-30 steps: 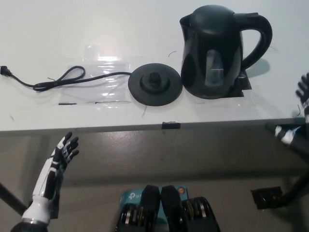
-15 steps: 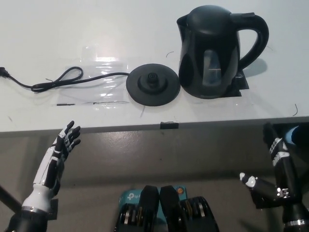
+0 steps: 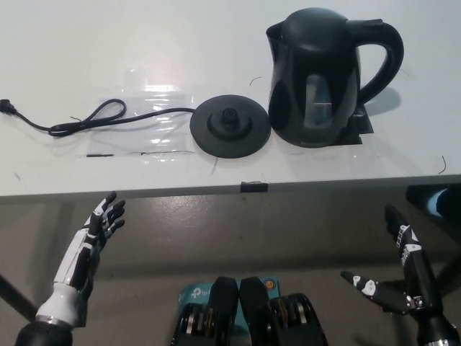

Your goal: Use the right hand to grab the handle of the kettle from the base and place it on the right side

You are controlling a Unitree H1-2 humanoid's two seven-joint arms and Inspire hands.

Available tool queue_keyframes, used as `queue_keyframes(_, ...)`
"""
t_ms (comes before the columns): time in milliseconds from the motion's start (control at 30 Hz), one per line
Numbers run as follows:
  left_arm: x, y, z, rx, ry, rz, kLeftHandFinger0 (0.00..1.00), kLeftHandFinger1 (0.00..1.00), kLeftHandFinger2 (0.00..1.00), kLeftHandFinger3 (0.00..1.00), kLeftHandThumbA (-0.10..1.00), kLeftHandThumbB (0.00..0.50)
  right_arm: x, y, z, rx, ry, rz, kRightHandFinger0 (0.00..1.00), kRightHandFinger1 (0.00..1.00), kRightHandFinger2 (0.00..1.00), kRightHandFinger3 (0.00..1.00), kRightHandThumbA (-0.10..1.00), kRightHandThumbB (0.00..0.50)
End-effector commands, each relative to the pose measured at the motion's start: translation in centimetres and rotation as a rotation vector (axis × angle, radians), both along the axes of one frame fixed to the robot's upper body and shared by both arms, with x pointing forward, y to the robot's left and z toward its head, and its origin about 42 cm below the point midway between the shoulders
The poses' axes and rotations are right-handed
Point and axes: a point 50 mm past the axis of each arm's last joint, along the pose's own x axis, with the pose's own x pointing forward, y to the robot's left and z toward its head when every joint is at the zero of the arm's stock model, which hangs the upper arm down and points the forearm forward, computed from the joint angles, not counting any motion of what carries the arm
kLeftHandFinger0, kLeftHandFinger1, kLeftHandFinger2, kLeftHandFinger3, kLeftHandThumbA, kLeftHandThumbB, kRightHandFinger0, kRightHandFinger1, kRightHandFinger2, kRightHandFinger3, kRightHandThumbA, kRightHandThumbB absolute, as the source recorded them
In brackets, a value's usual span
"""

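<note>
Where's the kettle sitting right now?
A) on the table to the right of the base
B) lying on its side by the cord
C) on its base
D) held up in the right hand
A: the kettle stands upright on the table beside the bare base, while the right hand hangs open below the table edge.

The white left hand (image 3: 99,229) is hanging at lower left, fingers spread; the black right hand (image 3: 400,277), lower right, is seemingly splaying open too.

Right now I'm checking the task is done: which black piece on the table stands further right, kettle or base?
The kettle, tall with a looped handle; the flat round base lies bare beside it on its left.
</note>
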Motion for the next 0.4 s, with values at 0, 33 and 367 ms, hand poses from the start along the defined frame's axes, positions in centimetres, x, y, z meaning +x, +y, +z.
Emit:
queue_keyframes(0, -0.16, 0.29, 0.33, 0.028, -0.041, -0.027, 1.0, 1.0, 1.0, 1.0, 0.98, 0.471, -0.09, -0.42, 0.54, -0.017, -0.068, -0.015, 1.0, 1.0, 1.0, 1.0, 1.0, 0.369)
queue_keyframes(33, -0.21, 0.26, 0.26, 0.025, -0.038, -0.026, 1.0, 1.0, 1.0, 1.0, 0.98, 0.473, -0.12, -0.43, 0.47, -0.019, -0.065, -0.014, 1.0, 1.0, 1.0, 1.0, 1.0, 0.367)
queue_keyframes(367, -0.85, 0.11, -0.56, 0.033, -0.014, -0.031, 1.0, 1.0, 1.0, 1.0, 0.98, 0.464, -0.83, -0.53, -0.17, -0.018, -0.047, -0.026, 1.0, 1.0, 1.0, 1.0, 1.0, 0.375)
